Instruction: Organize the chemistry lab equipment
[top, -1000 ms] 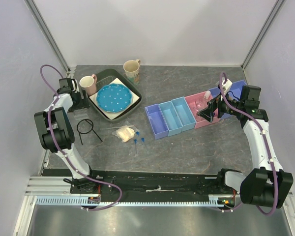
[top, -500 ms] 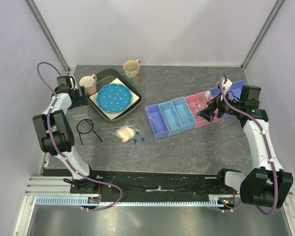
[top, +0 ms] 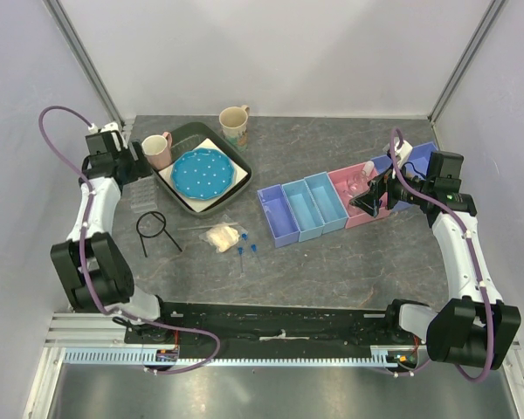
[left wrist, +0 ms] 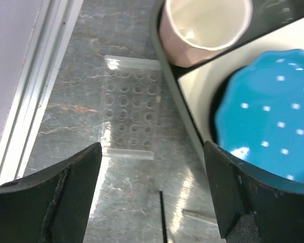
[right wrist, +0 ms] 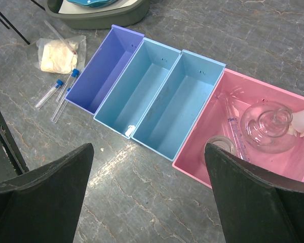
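Your left tool (left wrist: 152, 200) is wide open and holds nothing. It hangs over the clear rack (left wrist: 130, 109), which lies on the table (left wrist: 71, 126) near the pink mug (left wrist: 205, 25). Your right tool (right wrist: 149, 195) is open and empty too, by the pink bin (right wrist: 278, 167).

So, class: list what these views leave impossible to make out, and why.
- Left wrist view: pink mug cut off by the top edge; handle unseen.
- Right wrist view: white speck in a light-blue bin, too small to identify.
- Top view: dark blue bin mostly hidden behind the right arm.
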Controlling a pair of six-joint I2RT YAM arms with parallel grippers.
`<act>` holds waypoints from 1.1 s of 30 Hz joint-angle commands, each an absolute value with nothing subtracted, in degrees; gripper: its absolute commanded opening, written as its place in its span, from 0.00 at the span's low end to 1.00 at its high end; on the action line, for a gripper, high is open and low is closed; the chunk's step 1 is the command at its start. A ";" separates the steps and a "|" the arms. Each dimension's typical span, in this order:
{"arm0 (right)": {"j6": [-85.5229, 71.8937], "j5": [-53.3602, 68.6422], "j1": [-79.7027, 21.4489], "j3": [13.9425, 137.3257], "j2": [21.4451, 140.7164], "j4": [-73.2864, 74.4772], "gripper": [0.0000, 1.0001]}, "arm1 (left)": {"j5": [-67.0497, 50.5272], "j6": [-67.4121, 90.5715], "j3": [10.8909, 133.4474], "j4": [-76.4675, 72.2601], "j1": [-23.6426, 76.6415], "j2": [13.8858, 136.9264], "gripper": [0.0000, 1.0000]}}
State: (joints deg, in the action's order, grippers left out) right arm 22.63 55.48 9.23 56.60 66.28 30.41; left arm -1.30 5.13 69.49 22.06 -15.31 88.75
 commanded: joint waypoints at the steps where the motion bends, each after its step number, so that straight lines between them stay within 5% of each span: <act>1: 22.85 57.74 9.58 57.22 66.36 28.74 0.98 | -9.64 10.37 67.33 18.37 -15.29 78.61 0.87; 19: 23.82 60.82 9.49 56.51 68.38 29.53 0.98 | -6.50 19.86 52.12 36.82 7.72 44.40 0.82; 33: 26.46 60.82 9.49 56.07 69.26 30.59 0.98 | 1.48 25.31 50.63 44.21 25.75 42.19 0.78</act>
